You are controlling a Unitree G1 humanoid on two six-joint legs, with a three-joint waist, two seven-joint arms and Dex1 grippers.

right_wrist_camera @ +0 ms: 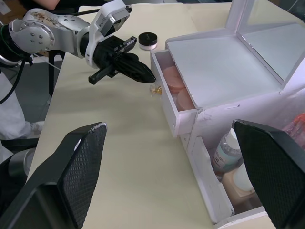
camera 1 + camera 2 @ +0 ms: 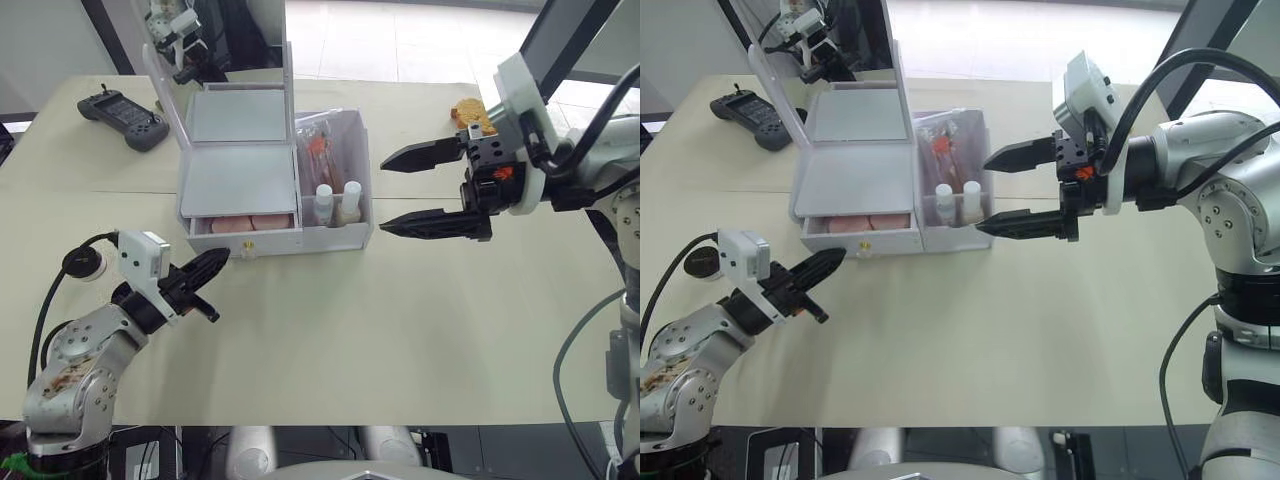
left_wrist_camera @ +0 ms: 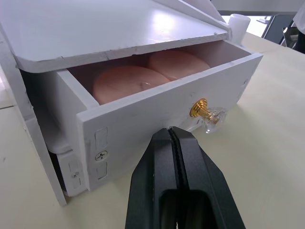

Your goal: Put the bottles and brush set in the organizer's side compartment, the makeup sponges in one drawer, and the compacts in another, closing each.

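Left gripper [image 2: 212,262] jaws pressed together, tip at the open drawer [image 3: 157,114] front | 2 makeup sponges [image 3: 125,82] inside | right gripper [image 2: 430,190] jaws spread beside side compartment [image 2: 352,180] | risk: off-centre push skews drawer, shifts organizer [image 2: 235,180] on surface [image 2: 400,330].

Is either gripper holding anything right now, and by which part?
Nothing is held. The left gripper is shut and empty at the open drawer; the right gripper is open and empty.
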